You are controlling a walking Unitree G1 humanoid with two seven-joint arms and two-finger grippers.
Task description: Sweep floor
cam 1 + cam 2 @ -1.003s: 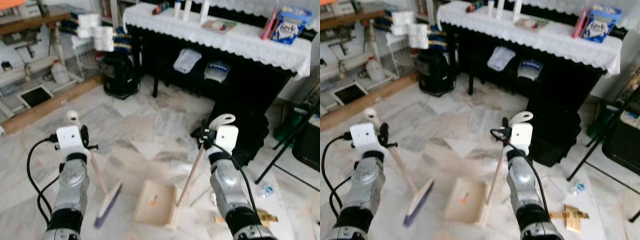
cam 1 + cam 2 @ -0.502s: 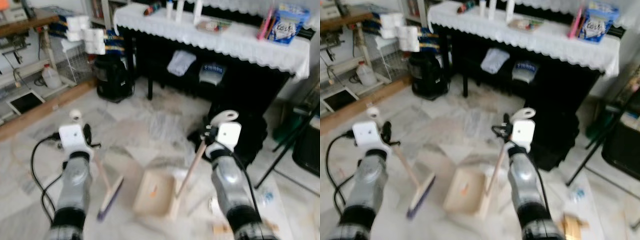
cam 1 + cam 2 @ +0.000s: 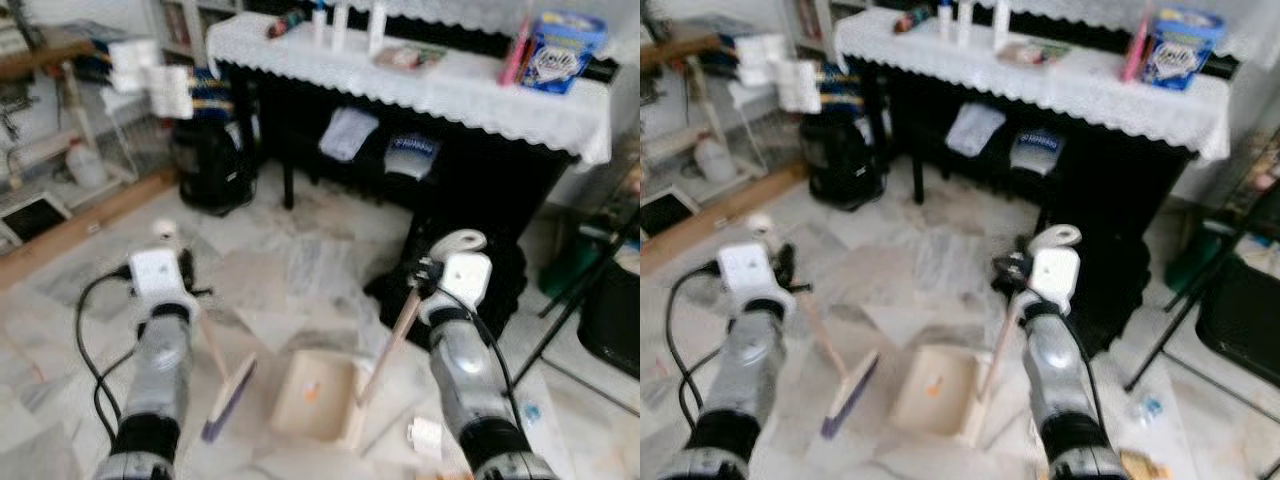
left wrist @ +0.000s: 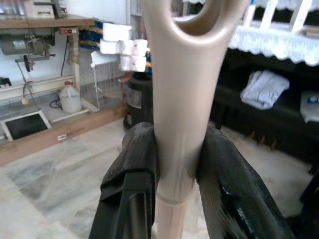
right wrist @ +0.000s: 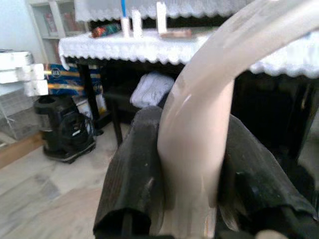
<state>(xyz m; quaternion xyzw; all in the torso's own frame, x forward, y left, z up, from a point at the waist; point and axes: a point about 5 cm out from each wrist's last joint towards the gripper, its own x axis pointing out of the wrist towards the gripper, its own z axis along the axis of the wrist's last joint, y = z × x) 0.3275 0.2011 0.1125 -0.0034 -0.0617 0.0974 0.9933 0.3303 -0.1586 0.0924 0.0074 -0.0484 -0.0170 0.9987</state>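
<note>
The beige plastic dustpan (image 3: 318, 397) lies flat on the pale marble floor (image 3: 290, 270) between the two silver arms, and everything else is placed from it. Inside its tray sits a small orange scrap (image 3: 309, 393); nothing else can be made out in it. Its long beige handle (image 3: 393, 335) rises at a slant from the pan's right edge up to the right gripper (image 5: 192, 164), whose black fingers (image 5: 132, 174) are clenched on the curved upper part of that handle.

Just left of the dustpan, the beige hand broom with purple bristles (image 3: 230, 400) rests its head on the floor, close to the pan but apart from it. Its stick leans up to the left gripper (image 4: 177, 164), which is clamped on the stick just below its looped end.

Right of the dustpan a white roll (image 3: 424, 436) lies on the floor. Beyond the pan stands a black piano under a white lace cloth (image 3: 430, 85), with bottles and a blue box (image 3: 560, 45) on top.
</note>
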